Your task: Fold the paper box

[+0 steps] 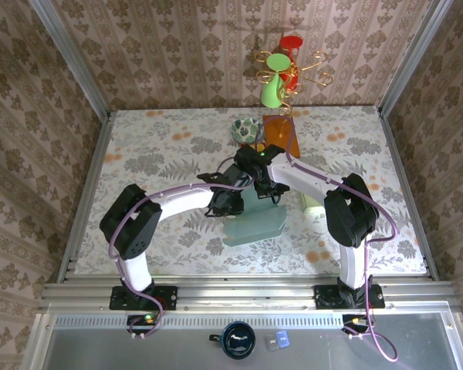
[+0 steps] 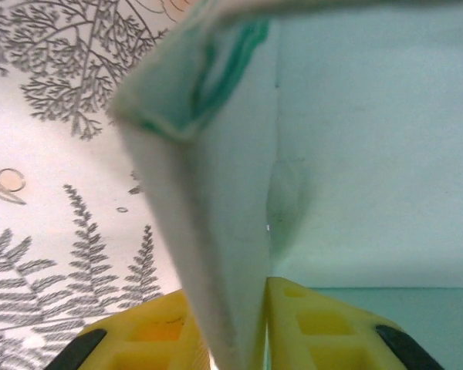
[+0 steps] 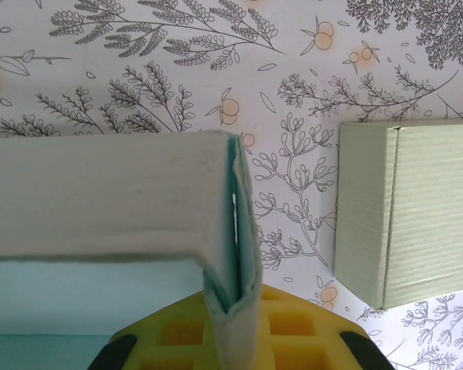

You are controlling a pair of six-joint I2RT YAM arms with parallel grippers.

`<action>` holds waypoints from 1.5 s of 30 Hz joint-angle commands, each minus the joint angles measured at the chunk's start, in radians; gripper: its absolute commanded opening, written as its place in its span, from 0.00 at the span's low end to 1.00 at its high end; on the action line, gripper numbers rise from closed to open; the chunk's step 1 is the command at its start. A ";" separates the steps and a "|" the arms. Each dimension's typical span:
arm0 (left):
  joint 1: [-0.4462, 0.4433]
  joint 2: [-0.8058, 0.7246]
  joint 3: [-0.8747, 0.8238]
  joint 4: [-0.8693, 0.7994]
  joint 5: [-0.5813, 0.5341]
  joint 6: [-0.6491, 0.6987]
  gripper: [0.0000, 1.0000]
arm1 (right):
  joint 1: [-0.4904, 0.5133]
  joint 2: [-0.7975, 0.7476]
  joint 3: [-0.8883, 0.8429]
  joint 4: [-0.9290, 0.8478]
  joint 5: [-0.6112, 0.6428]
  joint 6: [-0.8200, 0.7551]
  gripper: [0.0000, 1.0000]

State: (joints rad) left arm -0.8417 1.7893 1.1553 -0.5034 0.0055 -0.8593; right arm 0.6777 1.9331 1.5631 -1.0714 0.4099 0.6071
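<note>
Paper box [image 1: 255,223], pale teal, part folded, at mid worktop [image 1: 162,146] beneath both wrists; left fingers [image 2: 154,331] opening on either side of one upright wall, letting go of it; right fingers [image 3: 293,331] clamped on a doubled-over wall edge, green lining visible inside the fold; base panel flat on the worktop toward the near edge; second, closed grey-green carton [image 3: 405,208] near the right fingers, apart from the paper box.
</note>
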 commanded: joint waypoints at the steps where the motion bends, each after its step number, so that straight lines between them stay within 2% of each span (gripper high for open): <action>1: 0.023 -0.069 0.047 -0.040 -0.031 0.054 0.25 | 0.058 0.007 -0.019 -0.048 0.130 0.037 0.00; 7: 0.080 -0.060 0.025 0.056 0.064 0.068 0.27 | 0.058 0.017 -0.006 -0.045 0.126 0.031 0.00; 15: 0.093 -0.023 0.044 0.134 0.152 0.106 0.28 | 0.057 0.026 0.003 -0.050 0.123 0.031 0.00; 25: 0.123 -0.013 0.035 0.161 0.151 0.094 0.29 | 0.058 0.033 0.011 -0.050 0.119 0.026 0.00; 38: 0.162 0.069 0.131 0.153 0.149 0.118 0.30 | 0.056 0.042 0.016 -0.047 0.109 0.019 0.00; 45: 0.155 0.076 0.147 0.099 0.113 0.141 0.26 | 0.053 0.043 0.024 -0.052 0.112 0.019 0.00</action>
State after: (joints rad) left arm -0.6807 1.8679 1.2625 -0.3996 0.1551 -0.7429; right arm 0.7227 1.9572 1.5719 -1.0725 0.5091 0.6289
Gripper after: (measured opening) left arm 0.263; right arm 0.088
